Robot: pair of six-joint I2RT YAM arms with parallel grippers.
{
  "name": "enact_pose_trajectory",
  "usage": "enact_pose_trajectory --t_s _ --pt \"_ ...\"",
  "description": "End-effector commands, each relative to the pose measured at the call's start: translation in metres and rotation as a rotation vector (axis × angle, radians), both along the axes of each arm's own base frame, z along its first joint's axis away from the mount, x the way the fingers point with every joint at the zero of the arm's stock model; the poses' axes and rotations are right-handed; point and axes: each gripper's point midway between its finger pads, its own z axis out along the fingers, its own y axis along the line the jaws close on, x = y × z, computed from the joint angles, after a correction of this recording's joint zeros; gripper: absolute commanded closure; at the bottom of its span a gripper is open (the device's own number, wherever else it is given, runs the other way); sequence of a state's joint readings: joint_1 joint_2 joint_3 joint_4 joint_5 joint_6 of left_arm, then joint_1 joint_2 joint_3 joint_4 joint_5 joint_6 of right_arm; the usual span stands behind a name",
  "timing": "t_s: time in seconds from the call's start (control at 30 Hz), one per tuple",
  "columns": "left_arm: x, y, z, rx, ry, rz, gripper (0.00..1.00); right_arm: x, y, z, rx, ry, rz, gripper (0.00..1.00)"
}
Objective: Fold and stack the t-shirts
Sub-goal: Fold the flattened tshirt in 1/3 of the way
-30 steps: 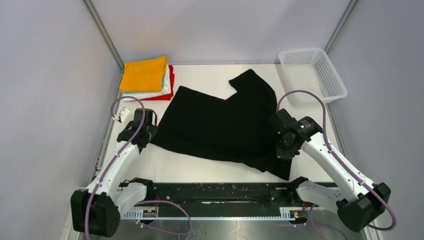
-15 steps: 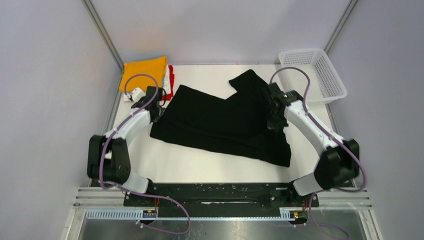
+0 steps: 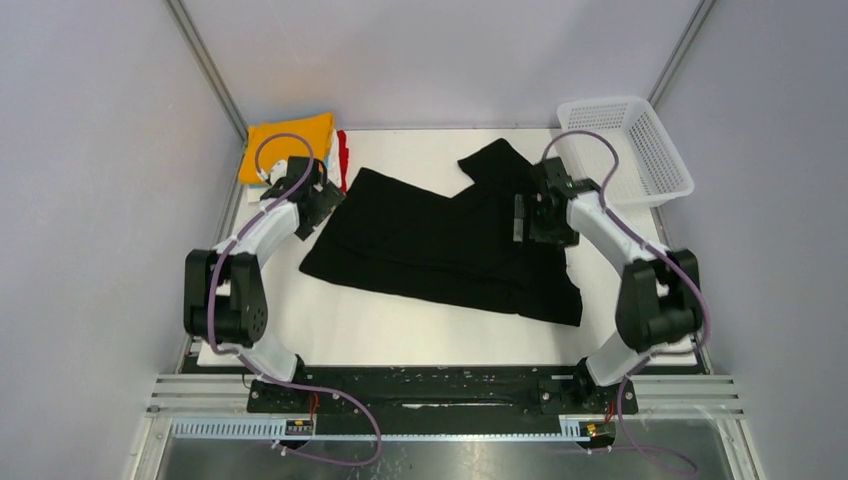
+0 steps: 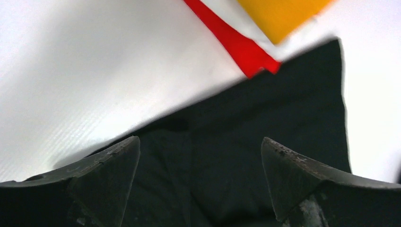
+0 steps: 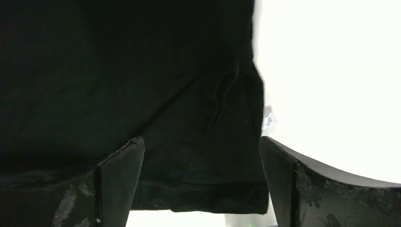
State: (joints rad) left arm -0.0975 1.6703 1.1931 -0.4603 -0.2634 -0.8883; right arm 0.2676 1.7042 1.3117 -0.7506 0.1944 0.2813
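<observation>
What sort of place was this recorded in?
Probably a robot lab cell: a white table walled by plain grey panels, a mounting rail at its near edge, and a black shirt spread on it.

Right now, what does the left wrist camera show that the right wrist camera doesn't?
Only the left wrist: the edge of a red shirt and a corner of an orange shirt, past a corner of the black shirt. Only the right wrist: a small white tag at the black shirt's edge. Both: the black shirt on the white table, seen between open fingers, the left gripper in one and the right gripper in the other.
</observation>
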Motion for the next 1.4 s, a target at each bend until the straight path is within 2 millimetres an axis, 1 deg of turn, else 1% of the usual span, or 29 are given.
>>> enact_pose_trajectory --t_s 0.0,0.07,0.1,0.23,0.43,0.53,0.6,0.63,0.7,0.8,0.9,0.93,1.0,1.07,1.13,1.2,1.23,1.3,1.37 --pt "-0.029 -0.042 -0.007 -0.159 -0.038 -0.179 0.01 -0.025 0.051 0.005 0.334 -0.107 0.088 0.0" --pt "-0.041 -0.051 -0.018 -0.188 -0.022 -0.208 0.01 -0.039 0.063 -0.001 0.425 -0.095 0.084 0.0" --pt "-0.046 -0.053 -0.022 -0.191 -0.017 -0.211 0.01 -0.048 0.067 -0.009 0.457 -0.078 0.072 0.0" --pt "-0.056 -0.055 -0.035 -0.193 -0.002 -0.215 0.01 -0.063 0.078 -0.021 0.548 -0.055 0.052 0.0" --pt "-0.06 -0.053 -0.046 -0.182 0.025 -0.221 0.01 -0.076 0.071 -0.042 0.514 -0.006 0.024 0.01" --pt "-0.06 -0.053 -0.051 -0.183 0.032 -0.221 0.01 -0.07 0.075 -0.046 0.537 -0.026 0.021 0.0" --pt "-0.06 -0.053 -0.053 -0.181 0.037 -0.223 0.01 -0.057 0.082 -0.044 0.572 -0.061 0.024 0.01" --pt "-0.059 -0.053 -0.053 -0.18 0.038 -0.222 0.01 -0.048 0.086 -0.041 0.586 -0.083 0.023 0.0" --pt "-0.06 -0.053 -0.055 -0.177 0.042 -0.22 0.01 -0.022 0.093 -0.032 0.612 -0.149 0.017 0.01" --pt "-0.057 -0.052 -0.053 -0.173 0.039 -0.222 0.01 0.021 0.106 -0.01 0.662 -0.243 0.002 0.01" --pt "-0.054 -0.052 -0.048 -0.172 0.03 -0.222 0.01 0.058 0.108 0.001 0.647 -0.309 -0.035 0.0" --pt "-0.052 -0.053 -0.046 -0.172 0.024 -0.225 0.01 0.067 0.107 0.0 0.631 -0.316 -0.043 0.0" --pt "-0.05 -0.054 -0.042 -0.172 0.02 -0.229 0.01 0.082 0.102 0.006 0.6 -0.347 -0.071 0.01" --pt "-0.047 -0.054 -0.036 -0.17 0.007 -0.232 0.01 0.086 0.099 0.013 0.576 -0.358 -0.073 0.0" --pt "-0.046 -0.054 -0.031 -0.17 -0.005 -0.236 0.01 0.078 0.097 0.021 0.569 -0.362 -0.052 0.01" --pt "-0.043 -0.056 -0.029 -0.174 -0.016 -0.241 0.01 0.058 0.091 0.018 0.543 -0.343 -0.035 0.01" --pt "-0.042 -0.056 -0.029 -0.175 -0.019 -0.242 0.01 0.047 0.086 0.016 0.527 -0.325 -0.028 0.01" --pt "-0.039 -0.065 -0.029 -0.202 -0.021 -0.267 0.01 0.021 0.079 0.006 0.501 -0.277 -0.022 0.0" --pt "-0.034 -0.072 -0.033 -0.212 -0.019 -0.276 0.01 -0.006 0.079 -0.005 0.492 -0.236 -0.018 0.0"
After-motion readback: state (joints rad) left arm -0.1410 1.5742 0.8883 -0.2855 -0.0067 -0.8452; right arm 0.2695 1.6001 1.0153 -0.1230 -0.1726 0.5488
